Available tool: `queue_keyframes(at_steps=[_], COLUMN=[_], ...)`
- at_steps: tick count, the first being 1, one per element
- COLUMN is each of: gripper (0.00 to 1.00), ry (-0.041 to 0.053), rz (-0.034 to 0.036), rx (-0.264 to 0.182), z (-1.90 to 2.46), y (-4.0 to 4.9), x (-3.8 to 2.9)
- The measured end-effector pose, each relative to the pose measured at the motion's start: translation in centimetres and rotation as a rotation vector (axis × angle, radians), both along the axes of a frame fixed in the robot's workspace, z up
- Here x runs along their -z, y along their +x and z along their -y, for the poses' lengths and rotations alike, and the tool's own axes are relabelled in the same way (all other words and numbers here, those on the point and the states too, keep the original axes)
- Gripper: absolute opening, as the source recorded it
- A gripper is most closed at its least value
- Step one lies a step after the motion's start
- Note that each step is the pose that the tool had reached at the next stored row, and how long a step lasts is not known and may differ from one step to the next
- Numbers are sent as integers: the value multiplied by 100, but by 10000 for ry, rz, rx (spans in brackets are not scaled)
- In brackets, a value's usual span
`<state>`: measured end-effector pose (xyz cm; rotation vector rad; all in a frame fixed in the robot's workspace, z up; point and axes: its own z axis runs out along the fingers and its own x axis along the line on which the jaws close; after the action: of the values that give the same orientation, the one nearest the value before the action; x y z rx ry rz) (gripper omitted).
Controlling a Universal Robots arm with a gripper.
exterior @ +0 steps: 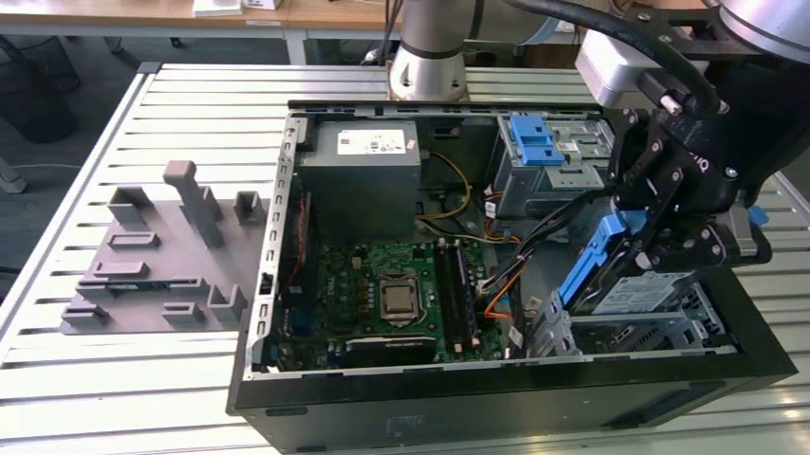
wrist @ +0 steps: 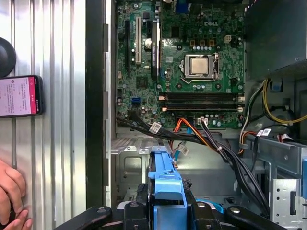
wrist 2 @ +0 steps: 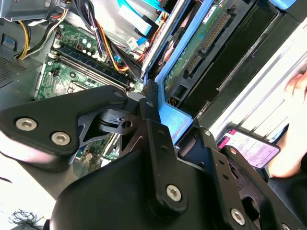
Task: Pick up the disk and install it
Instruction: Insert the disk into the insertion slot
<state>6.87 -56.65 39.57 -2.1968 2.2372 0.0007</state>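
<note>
While our black tool [exterior: 677, 248] pinches the flat silver hard drive in its blue plastic carrier bracket [exterior: 605, 275], we hold that disk tilted on edge over the drive bay at the corner of the open black computer case [exterior: 506, 403]. In the first wrist view the blue bracket sits directly between the fingers, which clamp its end.

We judge the disk stiff and fairly dense for its size, with smooth metal faces that could slip, so the plastic bracket is the sensible place to hold. Its exposed circuit side and connector, seen in the second wrist view, look vulnerable to knocks.

Going from the exterior view's left: the grey moulded fixture block [exterior: 165, 256] lies well away from the tool on the slatted metal desk [exterior: 76, 379]; the green motherboard [exterior: 393, 294] lies beside and below the tool; bundled black and orange cables [exterior: 506, 275] run close to the disk's lower edge; the silver metal cage with a blue latch [exterior: 547, 156] stands just beyond the tool. Room is tight, bounded by sheet-metal bay edges. A person's hand [wrist: 12, 191] rests on the desk outside the case.
</note>
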Motion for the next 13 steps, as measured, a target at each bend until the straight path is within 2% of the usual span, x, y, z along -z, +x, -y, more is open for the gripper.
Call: queue_keyframes(at_steps=[13], gripper=[36], ry=[1], rz=[0], rx=[0], z=[0], y=[0], x=[41])
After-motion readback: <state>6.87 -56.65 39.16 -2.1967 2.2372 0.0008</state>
